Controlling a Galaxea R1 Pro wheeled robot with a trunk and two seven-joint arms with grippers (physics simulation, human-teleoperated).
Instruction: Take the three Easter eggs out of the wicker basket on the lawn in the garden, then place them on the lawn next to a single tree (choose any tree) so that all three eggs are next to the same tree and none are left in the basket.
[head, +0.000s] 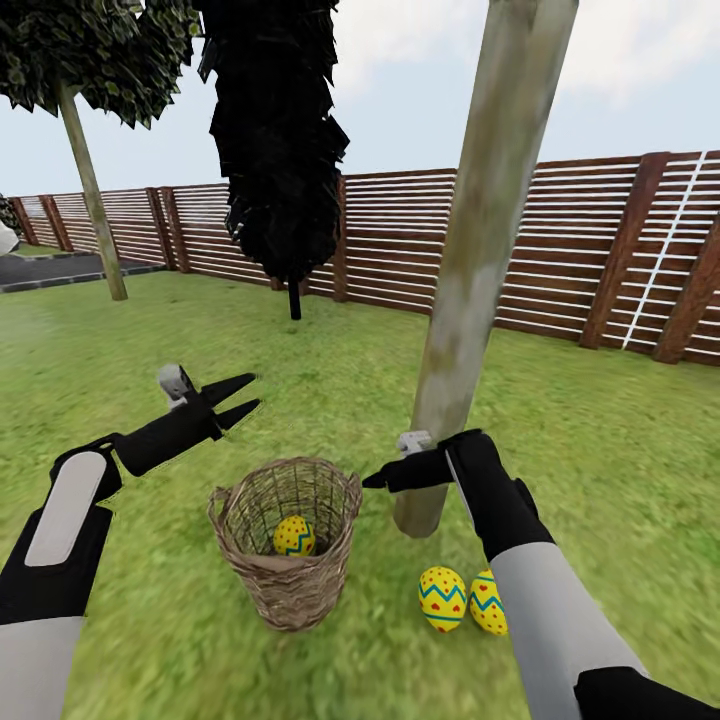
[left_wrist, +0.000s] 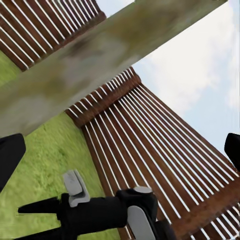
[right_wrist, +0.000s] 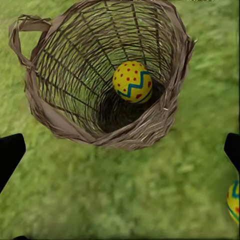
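Right gripper (head: 372, 481): hangs just above the rim of the wicker basket (head: 288, 575), on the basket's tree side, fingers pointing toward the basket. In the head view the fingers look drawn to one point, but in the right wrist view two dark fingertips (right_wrist: 10, 155) sit wide apart at the frame edges with nothing between them, so jaws spread, empty.

Left gripper (head: 243, 396): raised over the lawn (head: 600, 440), well apart from the basket, on the basket's far left side; two black fingers splayed in a V, released, holding nothing.

Eggs, count 3. One Easter egg (right_wrist: 132, 81) lies at the bottom of the basket, yellow with red dots and a blue zigzag band, also seen through the open top in the head view (head: 294, 536). Two more eggs on the grass, first (head: 442, 598) and second (head: 487, 602), touching or nearly so, just beside the foot of the tree (head: 480, 250), on the robot's side of the trunk. The second is partly hidden by the right forearm.

Basket, count 1: upright on the grass, just beside the trunk, one loop handle (right_wrist: 22, 35) visible in the wrist view.

Trees, count 3: pale mottled trunk near the basket; black-foliaged column tree (head: 275, 140) by the fence (head: 560, 250); a thin-trunked leafy tree (head: 90, 190) far left.

Left wrist view: pale trunk (left_wrist: 100, 60), fence slats, the right arm (left_wrist: 100, 210) below.
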